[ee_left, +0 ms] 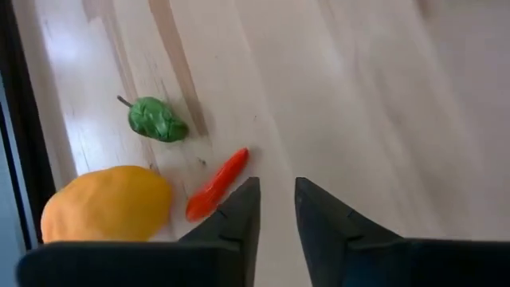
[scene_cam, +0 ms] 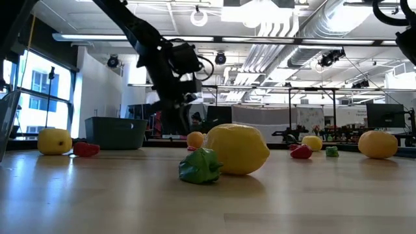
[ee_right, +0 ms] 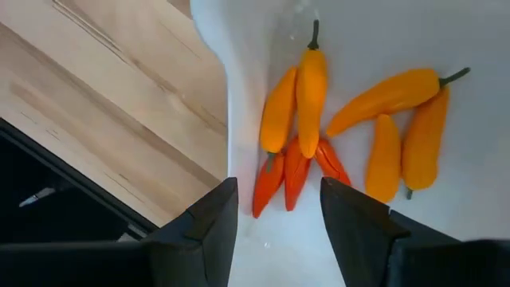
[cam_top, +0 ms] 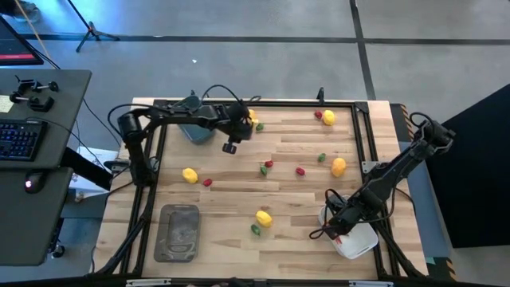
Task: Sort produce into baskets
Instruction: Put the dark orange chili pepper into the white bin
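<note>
Now we see the left gripper [ee_left: 276, 209] above the bare wooden table [cam_top: 239, 239], its two dark fingers only a narrow gap apart and holding nothing. Just beside one finger lies a thin orange-red toy pepper [ee_left: 216, 185], with a small green toy pepper [ee_left: 157, 119] and a round yellow-orange lemon [ee_left: 106, 204] near it. The right gripper [ee_right: 277, 209] hangs over the white plastic tub [ee_right: 478, 48], its fingers moderately apart and empty. Below it several orange toy peppers [ee_right: 311, 84] lie inside this tub.
</note>
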